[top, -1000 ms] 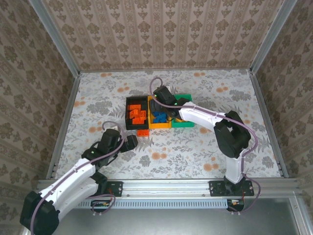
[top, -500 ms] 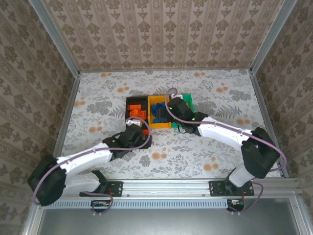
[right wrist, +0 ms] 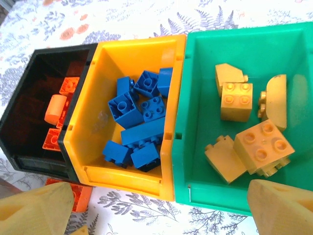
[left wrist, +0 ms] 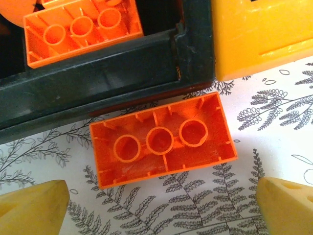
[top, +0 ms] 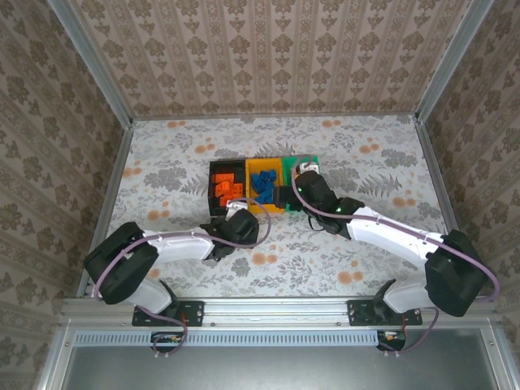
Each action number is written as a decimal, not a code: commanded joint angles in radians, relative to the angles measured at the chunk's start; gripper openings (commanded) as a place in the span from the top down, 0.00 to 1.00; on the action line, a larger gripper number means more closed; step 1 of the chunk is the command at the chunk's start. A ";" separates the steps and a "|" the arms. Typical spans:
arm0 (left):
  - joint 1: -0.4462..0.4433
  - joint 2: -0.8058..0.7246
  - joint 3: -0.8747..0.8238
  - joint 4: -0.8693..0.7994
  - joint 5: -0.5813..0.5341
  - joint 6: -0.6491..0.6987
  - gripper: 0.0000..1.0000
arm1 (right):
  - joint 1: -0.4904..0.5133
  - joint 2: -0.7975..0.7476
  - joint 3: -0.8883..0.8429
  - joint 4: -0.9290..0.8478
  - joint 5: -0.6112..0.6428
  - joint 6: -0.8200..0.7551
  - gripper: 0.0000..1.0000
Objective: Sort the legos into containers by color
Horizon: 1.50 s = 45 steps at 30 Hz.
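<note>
Three joined containers stand mid-table: a black bin [right wrist: 36, 165] holding red-orange legos [right wrist: 57, 108], an orange-yellow bin [right wrist: 122, 178] holding blue legos [right wrist: 134, 115], and a green bin [right wrist: 203, 98] holding yellow legos [right wrist: 257, 147]. One red-orange brick [left wrist: 164, 144] lies upside down on the table, right against the black bin's front wall [left wrist: 98, 83]. My left gripper [left wrist: 161, 210] hovers over it, open, a yellow fingertip on each side and just short of the brick. My right gripper [right wrist: 159, 210] is open and empty above the near edge of the orange-yellow and green bins.
In the top view the bin row [top: 213, 185] sits centred on the floral tablecloth, with my left gripper [top: 242, 226] at its near left corner and my right gripper [top: 307, 188] over its right end. Metal rails and patterned walls enclose the table.
My left arm swung in from the near left to the loose red-orange brick by the black bin. My right gripper drew back from above the bins toward the near right, opening wider.
</note>
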 commanded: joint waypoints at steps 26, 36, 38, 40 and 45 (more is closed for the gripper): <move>-0.022 0.198 -0.018 0.194 -0.129 -0.063 0.14 | -0.041 -0.112 -0.058 0.016 0.024 0.021 0.05; -0.043 0.157 -0.047 0.197 -0.120 -0.072 0.32 | -0.048 -0.107 -0.063 0.017 0.023 0.026 0.05; -0.052 0.130 -0.054 0.185 -0.109 -0.081 0.36 | -0.049 -0.107 -0.065 0.016 0.023 0.027 0.05; -0.067 0.087 -0.059 0.156 -0.097 -0.097 0.39 | -0.050 -0.107 -0.066 0.014 0.023 0.027 0.05; -0.131 -0.063 -0.062 0.026 -0.081 -0.149 0.43 | -0.053 -0.112 -0.078 0.015 0.020 0.036 0.05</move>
